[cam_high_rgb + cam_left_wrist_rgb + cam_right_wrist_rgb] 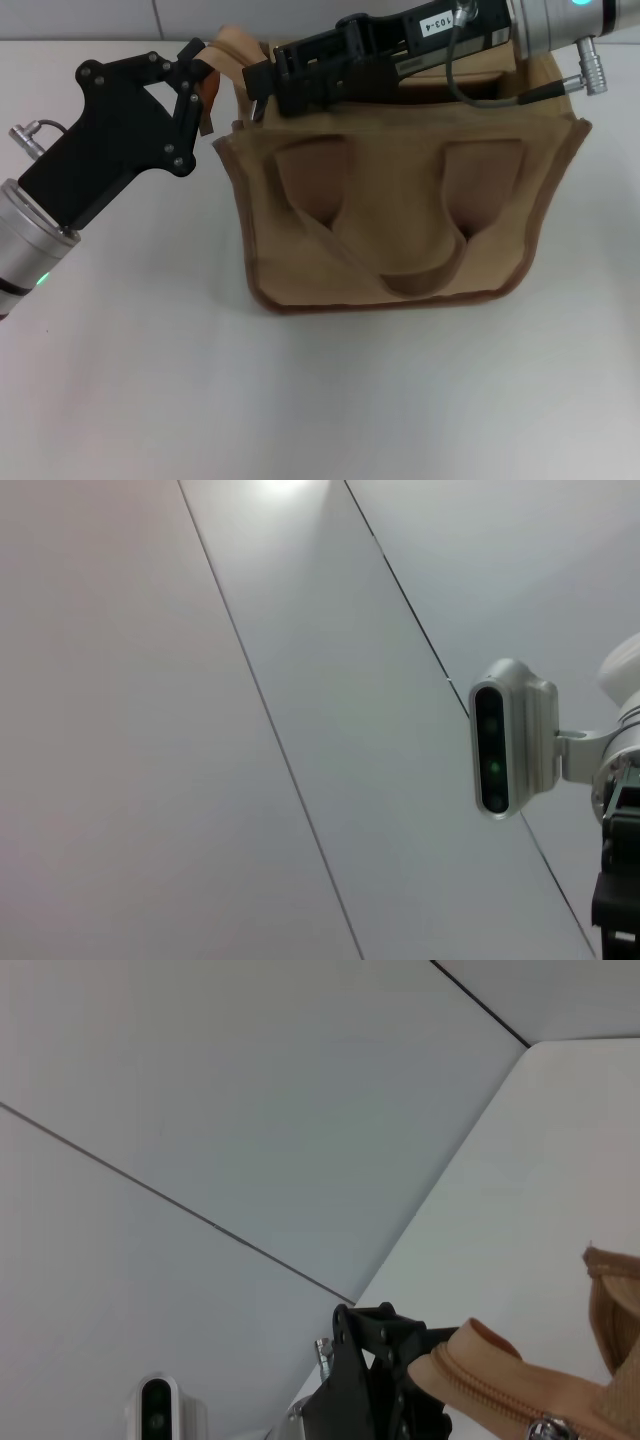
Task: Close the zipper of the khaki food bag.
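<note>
Khaki canvas, the khaki food bag (pixel 400 220) stands on the white bench (pixel 150 400), handles toward the robot. At its far top the zipper (pixel 500 1400) runs left to right. The left end effector (pixel 200 95) pinches the end tab; keep it taut. The right end effector (pixel 262 85) meets the zip; its opening I cannot tell.

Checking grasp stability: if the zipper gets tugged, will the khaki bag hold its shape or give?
The khaki food bag probably gives: its canvas walls bow and its handles droop. It stands boxy, so likely won't tip. The left gripper at its end tab seems to brace it.
</note>
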Controlling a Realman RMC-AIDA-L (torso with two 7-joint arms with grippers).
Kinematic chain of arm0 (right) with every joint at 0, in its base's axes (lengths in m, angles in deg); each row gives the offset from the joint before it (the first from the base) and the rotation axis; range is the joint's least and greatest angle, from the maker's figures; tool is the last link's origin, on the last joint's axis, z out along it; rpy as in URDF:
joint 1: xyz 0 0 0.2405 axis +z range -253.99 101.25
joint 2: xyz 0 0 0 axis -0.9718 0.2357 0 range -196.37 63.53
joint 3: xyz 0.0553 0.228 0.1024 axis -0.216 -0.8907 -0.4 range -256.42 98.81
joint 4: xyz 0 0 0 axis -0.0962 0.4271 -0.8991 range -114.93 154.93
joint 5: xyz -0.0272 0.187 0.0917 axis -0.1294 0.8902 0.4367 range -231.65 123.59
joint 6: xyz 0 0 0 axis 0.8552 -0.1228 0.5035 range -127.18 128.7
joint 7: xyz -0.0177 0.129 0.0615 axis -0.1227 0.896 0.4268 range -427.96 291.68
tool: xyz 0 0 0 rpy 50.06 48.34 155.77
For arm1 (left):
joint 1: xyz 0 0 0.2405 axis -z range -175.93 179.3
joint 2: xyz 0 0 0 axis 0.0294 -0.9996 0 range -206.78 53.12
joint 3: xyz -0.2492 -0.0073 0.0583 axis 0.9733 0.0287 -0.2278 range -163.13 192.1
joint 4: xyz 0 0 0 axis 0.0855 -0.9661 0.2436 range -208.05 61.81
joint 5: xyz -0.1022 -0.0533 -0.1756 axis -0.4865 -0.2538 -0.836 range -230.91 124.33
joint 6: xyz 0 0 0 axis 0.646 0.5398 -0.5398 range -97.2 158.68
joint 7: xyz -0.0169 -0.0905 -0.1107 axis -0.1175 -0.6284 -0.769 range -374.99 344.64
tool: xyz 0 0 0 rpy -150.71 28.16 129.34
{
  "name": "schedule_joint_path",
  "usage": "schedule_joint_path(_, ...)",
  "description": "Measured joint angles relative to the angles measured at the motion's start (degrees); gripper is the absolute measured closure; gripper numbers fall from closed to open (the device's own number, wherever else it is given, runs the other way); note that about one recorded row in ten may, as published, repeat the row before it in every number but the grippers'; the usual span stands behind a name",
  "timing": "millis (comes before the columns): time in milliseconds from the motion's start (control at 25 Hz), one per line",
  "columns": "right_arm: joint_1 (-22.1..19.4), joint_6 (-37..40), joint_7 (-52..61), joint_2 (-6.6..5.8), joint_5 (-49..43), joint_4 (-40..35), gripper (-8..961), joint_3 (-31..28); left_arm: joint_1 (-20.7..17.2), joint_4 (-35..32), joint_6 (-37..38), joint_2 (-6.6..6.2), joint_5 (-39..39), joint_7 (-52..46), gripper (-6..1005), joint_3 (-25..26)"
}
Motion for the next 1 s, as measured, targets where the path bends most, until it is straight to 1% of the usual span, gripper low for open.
schedule_joint_path(120, 0.0, -0.4, 0.0, 0.23, 0.0, 0.0, 210, -0.2, 0.4, 0.0, 0.2, 0.0, 0.0, 0.0, 967, -0.1)
schedule_joint_path(520, -0.5, -1.1, 0.0, 0.37, 0.0, 0.0, 208, -0.4, 2.7, -0.3, 1.8, -0.01, 0.4, -0.1, 966, -0.3)
schedule_joint_path(1000, -1.5, -1.6, -2.6, 0.5, 1.2, -0.1, 211, -0.7, 3.8, -0.3, 2.6, 0.08, 0.6, -0.2, 965, -0.5)
